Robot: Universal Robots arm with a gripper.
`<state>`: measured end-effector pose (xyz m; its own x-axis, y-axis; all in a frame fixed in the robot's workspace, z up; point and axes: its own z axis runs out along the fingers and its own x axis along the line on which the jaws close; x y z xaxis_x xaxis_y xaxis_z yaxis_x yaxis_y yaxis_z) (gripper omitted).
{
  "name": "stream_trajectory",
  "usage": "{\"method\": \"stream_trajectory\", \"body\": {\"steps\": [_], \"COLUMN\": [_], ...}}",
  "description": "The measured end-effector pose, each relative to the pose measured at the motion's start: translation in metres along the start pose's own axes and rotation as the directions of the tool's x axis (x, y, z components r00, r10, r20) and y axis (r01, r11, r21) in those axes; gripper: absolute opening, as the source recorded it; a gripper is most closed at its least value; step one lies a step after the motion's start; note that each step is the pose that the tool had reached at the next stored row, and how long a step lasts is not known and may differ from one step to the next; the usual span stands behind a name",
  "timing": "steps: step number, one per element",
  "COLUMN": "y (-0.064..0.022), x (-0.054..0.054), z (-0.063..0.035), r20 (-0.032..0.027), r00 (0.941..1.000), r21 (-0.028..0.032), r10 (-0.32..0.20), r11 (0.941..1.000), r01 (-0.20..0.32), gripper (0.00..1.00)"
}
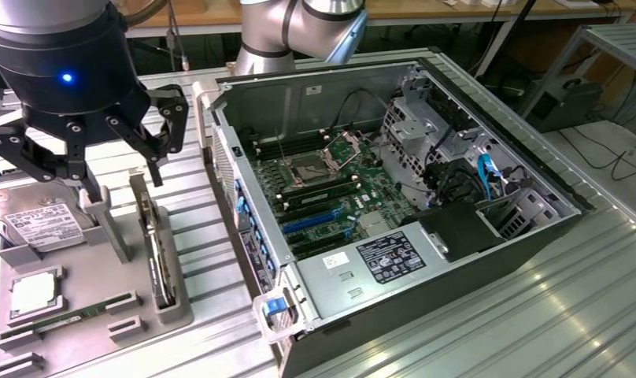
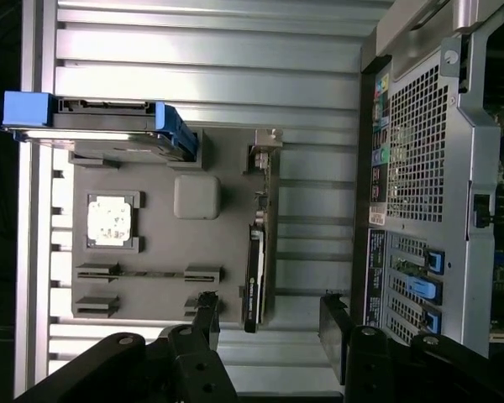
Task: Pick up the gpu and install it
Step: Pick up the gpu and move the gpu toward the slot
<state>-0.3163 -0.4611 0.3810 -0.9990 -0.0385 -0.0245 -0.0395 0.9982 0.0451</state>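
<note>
Ribbed alu bench [image 1: 528, 315], open PC case [image 1: 297, 102] beside grey parts tray [image 1: 95, 277]. Gripper [image 1: 123, 185] hovers over tray, jaws wide apart, nothing held. GPU [image 1: 157, 252] stands on edge in tray slot, side nearest case. Step looks like approach for pick. Grasp needs jaws astride card's thin body, w/o tilting it.

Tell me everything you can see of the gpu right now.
The gpu is a slim dark card standing upright on its long edge in a slot of the grey parts holder, beside the open computer case. It is seen edge-on, with a silvery metal bracket at one end. Only the holder appears to touch it. The open gripper hangs above it, apparently without contact.
</note>
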Motion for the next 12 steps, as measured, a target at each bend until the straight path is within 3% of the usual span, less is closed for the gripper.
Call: {"method": "stream_trajectory", "body": {"steps": [12], "y": [-0.0001], "x": [0.0001], "z": [0.0057], "r20": [-0.0001], "r00": [1.0], "r21": [0.0], "r10": [0.0], "r11": [1.0], "r01": [0.0], "gripper": [0.6]}}
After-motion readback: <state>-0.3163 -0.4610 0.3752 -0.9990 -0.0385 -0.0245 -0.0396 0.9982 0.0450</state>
